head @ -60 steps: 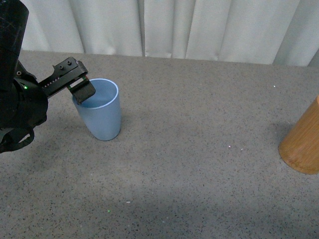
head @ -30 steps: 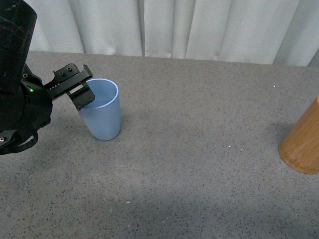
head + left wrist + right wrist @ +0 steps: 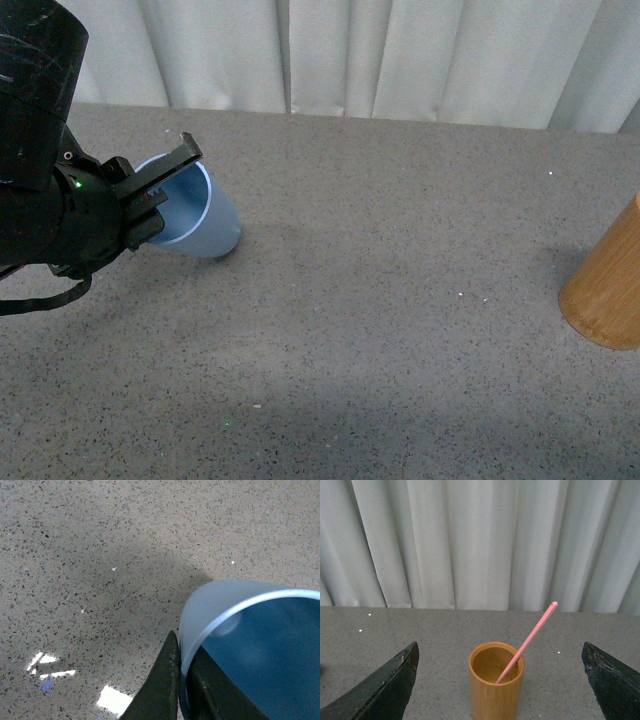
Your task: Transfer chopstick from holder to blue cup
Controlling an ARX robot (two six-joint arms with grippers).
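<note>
The blue cup (image 3: 200, 215) is at the left of the front view, tipped over toward my left arm with its open mouth facing the camera. My left gripper (image 3: 155, 190) is shut on its rim, one finger inside and one outside; the left wrist view shows the rim (image 3: 220, 615) pinched between the fingers (image 3: 167, 680). The orange-brown holder (image 3: 496, 682) stands upright between the wide-open fingers of my right gripper (image 3: 497, 680), some way ahead. One pink chopstick (image 3: 527, 641) leans in it. The holder's edge shows at the front view's right border (image 3: 608, 290).
The grey speckled table (image 3: 400, 300) runs back to a pale curtain (image 3: 350, 50). My left arm's black bulk (image 3: 40, 180) fills the left edge of the front view.
The left gripper has swung back and to the left with the cup's rim, tipping the cup from upright to strongly tilted. The holder has not moved.
</note>
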